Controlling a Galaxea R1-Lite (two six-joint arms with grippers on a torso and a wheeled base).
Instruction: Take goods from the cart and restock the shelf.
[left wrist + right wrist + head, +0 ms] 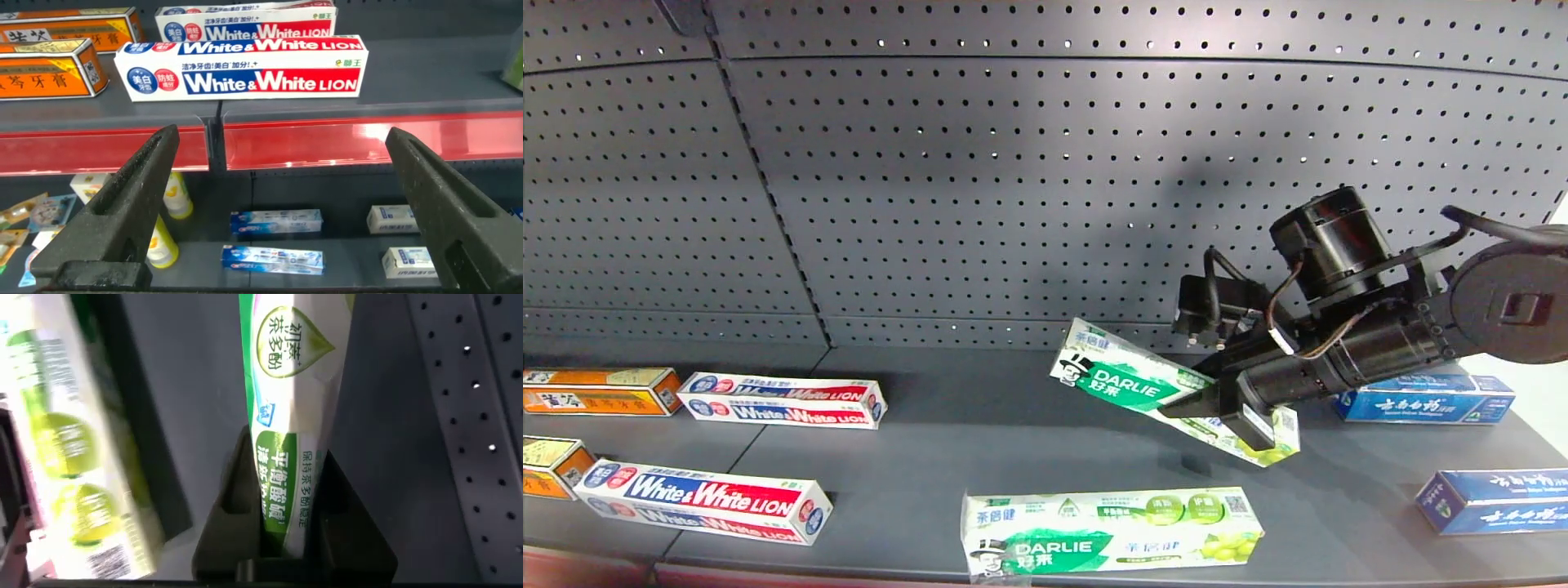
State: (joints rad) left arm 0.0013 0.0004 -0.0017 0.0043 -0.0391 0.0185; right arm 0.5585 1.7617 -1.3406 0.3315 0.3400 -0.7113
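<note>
A green box (1131, 382) hung tilted above the shelf (947, 425), pinched in the right gripper (1217, 412), behind a second green box (1111, 531) lying at the front edge, while the left gripper (282, 135) stood spread before a white box (241, 73).

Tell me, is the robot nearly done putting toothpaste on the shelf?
Partly. One green toothpaste box already lies at the front of the shelf. The right gripper holds a second green box, tilted and not yet laid flat. The left gripper is open and empty.
</note>
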